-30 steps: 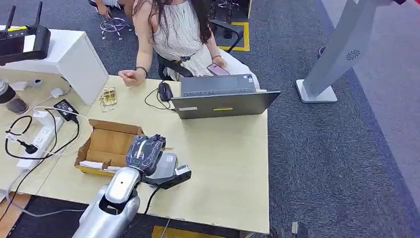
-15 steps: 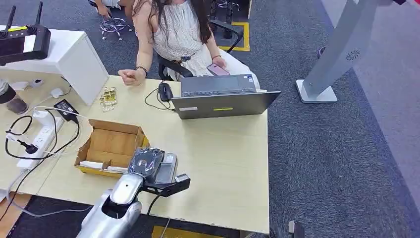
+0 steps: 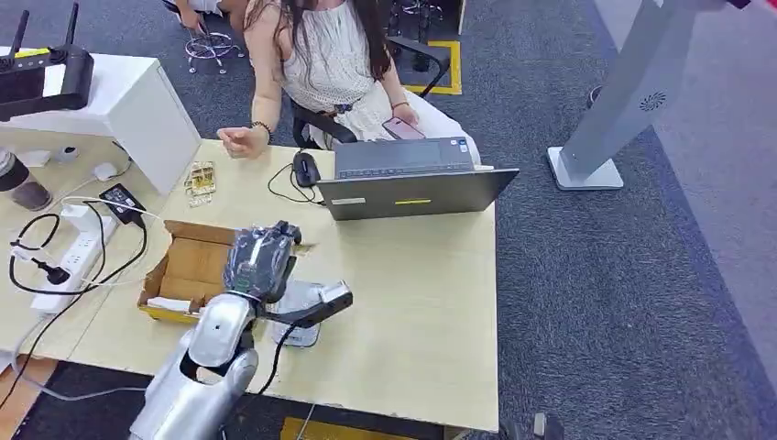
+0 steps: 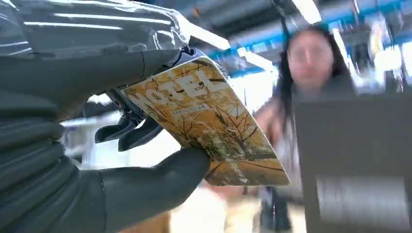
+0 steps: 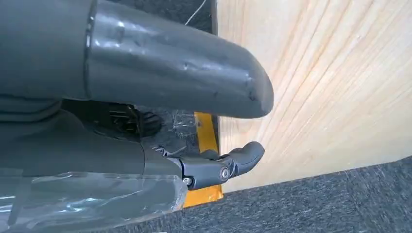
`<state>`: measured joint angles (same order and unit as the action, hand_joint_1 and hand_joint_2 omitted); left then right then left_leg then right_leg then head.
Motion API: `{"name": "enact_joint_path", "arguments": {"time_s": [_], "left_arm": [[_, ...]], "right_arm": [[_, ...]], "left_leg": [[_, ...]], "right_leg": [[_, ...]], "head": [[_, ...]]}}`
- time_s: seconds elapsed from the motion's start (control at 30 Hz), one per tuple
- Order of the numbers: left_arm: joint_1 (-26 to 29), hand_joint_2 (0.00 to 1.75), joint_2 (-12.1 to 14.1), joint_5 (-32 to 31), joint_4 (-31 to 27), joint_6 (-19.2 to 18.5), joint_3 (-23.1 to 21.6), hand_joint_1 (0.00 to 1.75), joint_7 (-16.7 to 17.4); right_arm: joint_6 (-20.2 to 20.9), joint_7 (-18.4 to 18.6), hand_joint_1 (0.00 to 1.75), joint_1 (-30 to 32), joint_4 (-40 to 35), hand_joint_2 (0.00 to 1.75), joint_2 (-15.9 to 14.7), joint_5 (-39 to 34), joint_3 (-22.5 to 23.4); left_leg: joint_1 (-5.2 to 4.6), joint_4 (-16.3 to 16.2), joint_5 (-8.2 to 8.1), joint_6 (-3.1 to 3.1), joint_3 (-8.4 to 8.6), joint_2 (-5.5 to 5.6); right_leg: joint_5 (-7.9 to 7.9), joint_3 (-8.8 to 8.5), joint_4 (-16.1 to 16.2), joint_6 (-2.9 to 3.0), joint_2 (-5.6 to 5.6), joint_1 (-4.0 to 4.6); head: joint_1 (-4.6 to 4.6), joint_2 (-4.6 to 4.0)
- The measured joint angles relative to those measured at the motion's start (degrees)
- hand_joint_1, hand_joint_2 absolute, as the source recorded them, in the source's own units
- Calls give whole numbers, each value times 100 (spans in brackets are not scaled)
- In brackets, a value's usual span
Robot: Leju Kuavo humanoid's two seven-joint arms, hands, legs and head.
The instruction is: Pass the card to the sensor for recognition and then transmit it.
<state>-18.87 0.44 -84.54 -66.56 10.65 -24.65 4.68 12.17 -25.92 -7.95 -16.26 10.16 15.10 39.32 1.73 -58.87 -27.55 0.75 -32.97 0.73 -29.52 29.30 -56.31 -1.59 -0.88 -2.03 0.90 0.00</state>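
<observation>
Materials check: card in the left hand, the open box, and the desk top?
Card: probably glossy printed plastic or laminate; it stays flat, with a sheen.
Left hand: matte dark, rubbery-looking fingers holding it.
Box: brown corrugated cardboard, flaps open.
Desk: pale wood-grain, likely laminate; streaks show in the right wrist view.

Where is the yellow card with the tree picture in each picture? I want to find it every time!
Head view: the yellow tree-printed card itself can't be made out; the left robot hand that holds it hangs over the brown cardboard box.
Left wrist view: the card sits mid-picture, pinched by that hand.
Right wrist view: not in it; there is the right robot hand beside the wooden table.
Shared landmark: the grey laptop, a dark blur past the card.
</observation>
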Motion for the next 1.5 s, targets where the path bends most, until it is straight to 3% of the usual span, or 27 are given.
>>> {"name": "enact_joint_path", "arguments": {"time_s": [0.2, 0.37, 0.63, 0.67, 0.93, 1.2, 1.27, 1.37, 1.5], "left_arm": [[-495, 175, 35, -96, -273, 439, 413, 175, -31], [-1165, 175, 133, -68, -68, 85, 789, 175, 133], [-1845, 175, 175, -288, 619, -178, 964, 175, 360], [-1880, 175, 175, -304, 713, -180, 964, 0, 376], [-1886, 175, 170, -269, 1056, 15, 997, 0, 404], [-1565, 175, 37, -321, 921, 115, 1014, 0, 233], [-1369, 175, -26, -308, 682, 122, 1005, 0, 21], [-676, 175, -118, -227, -125, -40, 826, 0, -331], [539, 175, -17, -67, -1323, -164, 334, 0, -380]], "right_arm": [[-7, 63, 0, -52, 0, 0, 15, 52, -136], [-9, 131, 0, -93, 0, 0, 31, 52, -247], [-11, 157, 0, -105, 4, 0, 31, 22, -310], [-11, 166, 0, -104, 4, 0, 31, 13, -313], [-11, 181, 0, -100, 15, 0, 31, -2, -378], [-35, 170, 0, -85, 31, 0, 31, -72, -393], [-35, 133, 0, -64, 31, 0, 31, -131, -393], [-33, -5, 0, 5, 35, 0, 31, -278, -385], [-4, -175, 0, 146, 35, 0, 24, -466, -245]], "left_leg": [[0, 0, 4, 6, 2, 2], [2, 0, 10, 10, 2, 1], [0, 0, 13, 7, 1, 7], [0, 0, 13, 7, 1, 7], [1, 0, 13, 7, 1, 6], [0, 0, 12, 7, -1, 4], [-1, 0, 10, 8, 0, 1], [-2, 0, 3, 6, -2, 2], [-3, 0, -14, 7, -3, -8]], "right_leg": [[0, 2, -11, 0, 1, 0], [3, 4, -14, 4, 0, 1], [3, 3, -13, 5, 7, 0], [3, 3, -13, 5, 7, 0], [3, 4, -14, 5, 5, 0], [2, 6, -12, 4, 2, 0], [3, 7, -11, 5, -1, -1], [-2, 6, -10, 2, 0, -2], [-10, 14, -8, 2, -9, -2]], "head": [[2, 0], [0, 0], [0, 0], [0, 0], [0, 0], [0, 0], [0, 0], [0, 0], [0, 0]]}}
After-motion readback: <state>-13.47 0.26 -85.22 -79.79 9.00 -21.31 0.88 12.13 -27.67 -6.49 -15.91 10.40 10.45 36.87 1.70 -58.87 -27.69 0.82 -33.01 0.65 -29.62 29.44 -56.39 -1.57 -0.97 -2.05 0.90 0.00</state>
